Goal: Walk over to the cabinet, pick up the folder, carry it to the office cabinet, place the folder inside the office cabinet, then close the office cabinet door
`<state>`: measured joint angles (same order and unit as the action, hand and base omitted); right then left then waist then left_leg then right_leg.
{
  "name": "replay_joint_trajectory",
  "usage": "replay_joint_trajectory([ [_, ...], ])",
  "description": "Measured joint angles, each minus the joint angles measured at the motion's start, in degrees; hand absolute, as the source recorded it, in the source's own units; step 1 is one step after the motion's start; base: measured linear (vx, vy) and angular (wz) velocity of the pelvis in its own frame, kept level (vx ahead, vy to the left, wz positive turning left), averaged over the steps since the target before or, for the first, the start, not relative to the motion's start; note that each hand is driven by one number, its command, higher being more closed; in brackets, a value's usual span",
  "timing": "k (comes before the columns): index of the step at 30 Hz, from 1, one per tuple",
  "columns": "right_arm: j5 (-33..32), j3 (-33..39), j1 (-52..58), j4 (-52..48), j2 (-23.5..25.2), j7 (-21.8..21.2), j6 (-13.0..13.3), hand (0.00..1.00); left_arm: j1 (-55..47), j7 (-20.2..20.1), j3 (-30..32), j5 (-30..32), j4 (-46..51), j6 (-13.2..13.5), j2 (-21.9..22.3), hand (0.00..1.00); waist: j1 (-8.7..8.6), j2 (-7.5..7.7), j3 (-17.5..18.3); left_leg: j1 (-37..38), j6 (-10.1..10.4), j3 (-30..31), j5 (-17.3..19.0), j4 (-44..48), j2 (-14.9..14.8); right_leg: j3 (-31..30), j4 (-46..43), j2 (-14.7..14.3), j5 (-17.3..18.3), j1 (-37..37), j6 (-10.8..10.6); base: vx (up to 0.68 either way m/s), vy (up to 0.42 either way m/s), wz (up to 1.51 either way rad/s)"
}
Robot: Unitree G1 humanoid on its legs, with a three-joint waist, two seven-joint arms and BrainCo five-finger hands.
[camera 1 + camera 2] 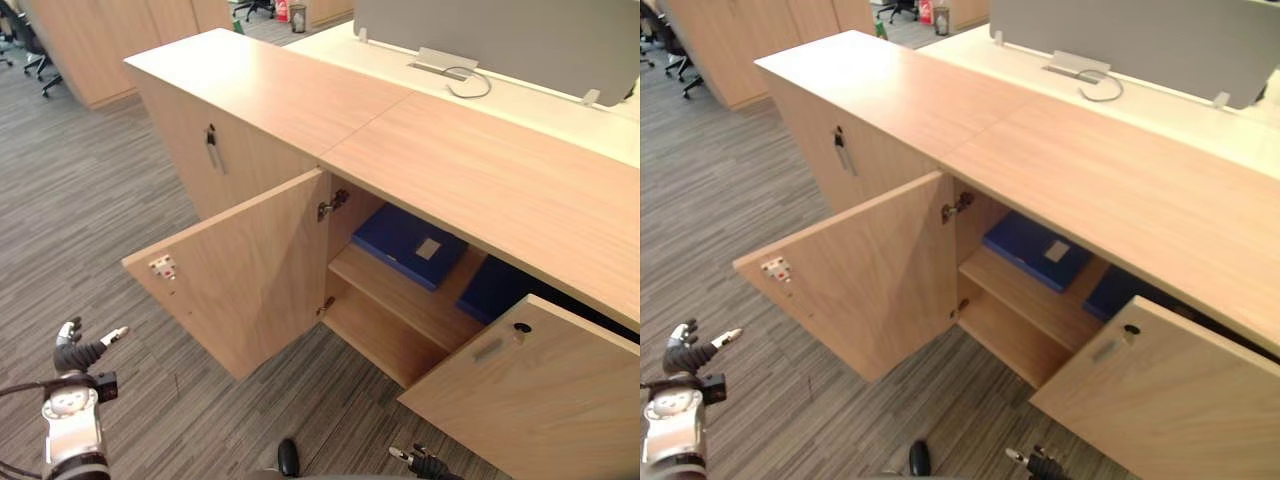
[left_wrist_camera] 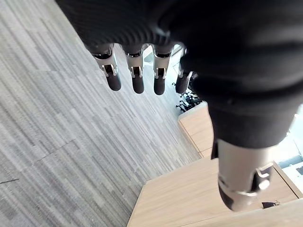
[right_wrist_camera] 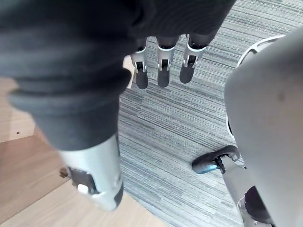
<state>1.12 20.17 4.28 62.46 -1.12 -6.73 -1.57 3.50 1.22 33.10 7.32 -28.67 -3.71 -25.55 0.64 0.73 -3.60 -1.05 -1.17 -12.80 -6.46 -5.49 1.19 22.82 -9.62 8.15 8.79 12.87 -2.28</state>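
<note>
Both empty: left hand point(image 1: 78, 352) & right hand point(image 1: 428, 464) held low before office cabinet point(image 1: 480, 170), fingers relaxed, straight; blue folder point(image 1: 400, 240) judged shelved inside it; doors point(image 1: 240, 270) not yet shut.

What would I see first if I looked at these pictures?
The low light-wood office cabinet with its left door swung wide open and right door just ajar grabs the eye first. On the shelf inside lie a flat blue folder and, to its right, a second blue folder. The robot's left hand and right hand hang open and empty above the grey striped carpet.
</note>
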Motion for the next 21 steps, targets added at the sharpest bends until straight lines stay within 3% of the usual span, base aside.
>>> replay_joint_trajectory([
  [3, -0.29, 0.07, 0.07, 0.17, -0.05, -0.06, 0.0, 0.0, 4.67, 0.74, -1.45, 0.25, -4.79, 0.02, -3.68, 0.0, -0.05, -0.01, 0.59, 0.37, 0.01, -0.63, 0.0, 0.29, -1.13, -1.21, -2.81, -0.31, -0.04, -1.54, 0.08, 0.07, -0.047, -0.16],
  [4, -0.97, 0.33, 0.08, 0.24, -0.34, -0.07, 0.14, 0.0, 6.04, 0.93, -3.15, 0.25, -6.08, 0.05, -4.77, 0.0, -0.25, -1.05, 0.67, 0.52, 0.01, -0.97, -0.06, 0.34, -2.64, -1.69, -5.12, -0.57, 1.75, -3.44, 0.76, 0.09, -0.065, -0.22],
  [6, -2.27, 0.57, 0.15, 0.39, -0.54, -0.09, 0.15, 0.0, 7.35, 1.95, -3.92, 0.76, -8.64, -0.43, -6.28, 0.0, -0.29, -1.24, 0.56, 1.57, 0.26, -1.86, -0.21, 0.35, -3.84, -1.54, -0.17, -1.35, 3.69, -4.41, 0.53, 0.04, -0.08, -0.23],
  [7, -2.33, 0.62, 0.17, 0.39, -0.62, -0.09, 0.16, 0.0, 7.55, 1.93, -4.52, 1.01, -9.33, -0.49, -7.07, 0.0, -0.29, -1.21, 0.57, 1.85, 0.61, -2.03, -0.25, 0.35, -3.96, -1.54, 2.04, -1.42, 3.19, -5.07, 0.77, -0.05, -0.117, -0.09],
  [8, -2.69, 1.05, 0.31, 0.43, -0.86, -0.11, 0.16, 0.0, 7.74, 1.5, -6.82, 1.38, -9.65, -0.44, -8.29, 0.0, -0.28, -0.82, 0.75, 2.18, 1.54, -1.97, -0.27, 0.33, -3.41, -1.94, 4.9, -1.22, -1.28, -6.66, -0.71, -0.09, -0.125, 0.15],
  [9, -3.21, 1.27, 0.53, 0.46, -1.04, -0.11, 0.27, 0.0, 8.04, 1.17, -8.51, 1.46, -9.69, -0.42, -8.16, 0.0, -0.62, -1.11, 1.31, 2.21, 2.14, -1.22, -0.49, 0.31, -3.6, -2.02, 4.8, -1.28, -1.14, -6.36, -0.79, -0.08, -0.171, 0.12],
  [10, -3.35, 1.16, 0.92, 1.24, -1.97, -0.4, 0.3, 0.0, 9.56, -0.33, -11.86, 1.47, -10.28, -0.14, -8.12, 0.0, 0.24, -2.28, 2.33, 2.12, 2.92, -0.85, -0.48, 0.25, -4.55, -2.44, 5.28, -2.27, -1.19, -6.32, -0.67, -0.04, -0.142, 0.05],
  [13, -4.53, 1.33, 1.75, 1.34, -3.19, -0.57, 0.31, 0.0, 13.51, -0.64, -12.15, 1.05, -16.24, -0.17, -8.48, 0.0, -0.01, -3.35, 3.06, 2.18, 3.39, -1.58, -0.52, 0.03, -5.76, -3.47, 6.41, -3.73, -1.83, -6.37, 0.3, -0.03, -0.111, -0.22],
  [21, -4.46, 3.37, 4.57, 2.57, -3.2, -0.57, 0.16, 0.0, 14.37, -3.75, -20.93, 0.43, -20.39, -0.43, -9.67, 0.0, 1.07, -1.5, 2.66, 2.08, 3.86, -2.3, -0.67, 0.13, -5.03, -4.29, 7.46, -3.02, -2.99, -6.46, -0.33, -0.02, 0.027, -0.03],
])
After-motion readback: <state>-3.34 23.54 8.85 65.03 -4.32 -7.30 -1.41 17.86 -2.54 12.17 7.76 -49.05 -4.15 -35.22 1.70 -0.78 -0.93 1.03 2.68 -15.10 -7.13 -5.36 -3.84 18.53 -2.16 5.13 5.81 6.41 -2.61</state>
